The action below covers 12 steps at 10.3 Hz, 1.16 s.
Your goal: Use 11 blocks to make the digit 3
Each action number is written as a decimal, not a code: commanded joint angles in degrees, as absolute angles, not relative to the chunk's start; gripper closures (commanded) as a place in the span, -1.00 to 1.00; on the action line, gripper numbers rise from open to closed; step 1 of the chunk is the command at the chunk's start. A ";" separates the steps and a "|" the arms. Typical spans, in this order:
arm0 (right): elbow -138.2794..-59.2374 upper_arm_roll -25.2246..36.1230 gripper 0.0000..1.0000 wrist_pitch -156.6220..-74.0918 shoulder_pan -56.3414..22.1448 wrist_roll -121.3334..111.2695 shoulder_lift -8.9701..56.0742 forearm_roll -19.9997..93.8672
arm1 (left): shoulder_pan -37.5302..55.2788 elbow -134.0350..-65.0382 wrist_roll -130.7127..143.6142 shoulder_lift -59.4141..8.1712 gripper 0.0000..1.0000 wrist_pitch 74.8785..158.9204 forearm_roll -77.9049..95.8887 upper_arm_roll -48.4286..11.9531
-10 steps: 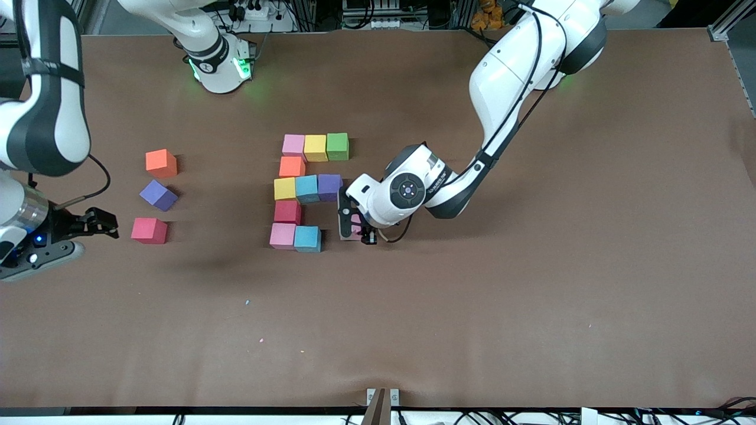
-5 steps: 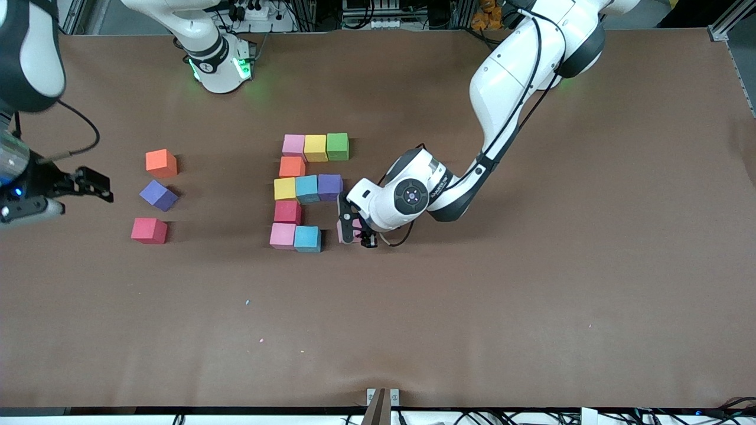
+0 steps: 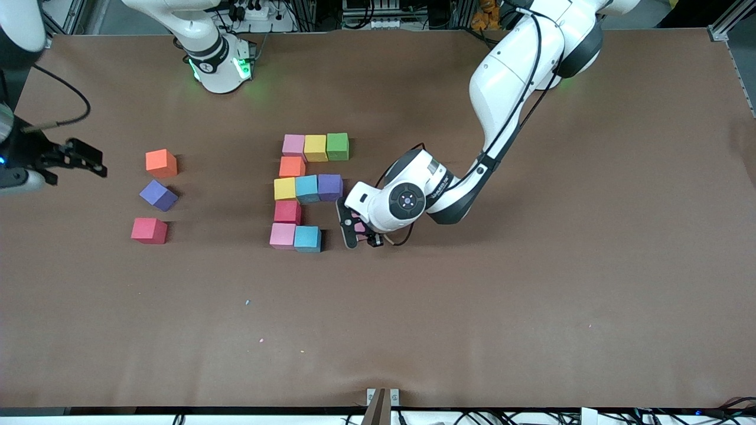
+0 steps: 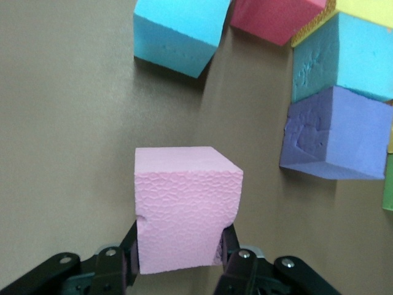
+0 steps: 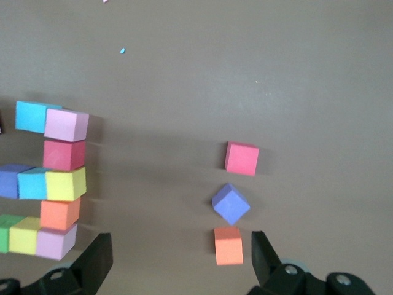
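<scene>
- Left gripper: clamped on a pink block, low over the table just beside the light blue block at the open end of the nearest row; whether the held cube rests on the surface cannot be told.
- Left gripper, wrist view: fingers press two facing sides of the pink cube, denting the foam slightly.
- Right gripper: fingers spread wide, holding nothing, up in the air at the right arm's end of the table, above the bare surface near the three loose cubes; this arm is rising and drawing back from them.
- Digit 3, partly built, ten cubes laid:
  - Farthest row: pink, yellow, green, touching in line.
  - Joining cube: orange, under the pink end.
  - Middle row: yellow, light blue, purple.
  - Joining cube: red.
  - Nearest row: pink and the light blue block; the third place is unfilled.
- Loose cubes, well apart from the figure toward the right arm's end:
  - Orange, farthest from the front camera.
  - Purple, turned at an angle to the others.
  - Red, nearest the front camera.
</scene>
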<state>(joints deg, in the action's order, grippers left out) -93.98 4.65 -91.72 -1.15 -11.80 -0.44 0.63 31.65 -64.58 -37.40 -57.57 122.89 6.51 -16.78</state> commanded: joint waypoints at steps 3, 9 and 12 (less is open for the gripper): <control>-88.68 3.86 -1.00 -87.01 0.61 -10.63 -1.32 0.53 | 32.78 -62.14 -31.81 -56.16 1.00 117.69 6.77 -14.77; -89.12 4.39 -1.00 -87.80 1.76 -10.72 -1.67 0.62 | 35.86 -60.73 -51.49 -58.27 1.00 126.56 7.21 -12.22; -89.91 4.48 -1.00 -87.62 2.45 -10.72 -1.85 0.44 | 35.51 -59.07 -53.51 -60.73 1.00 130.07 8.69 -12.22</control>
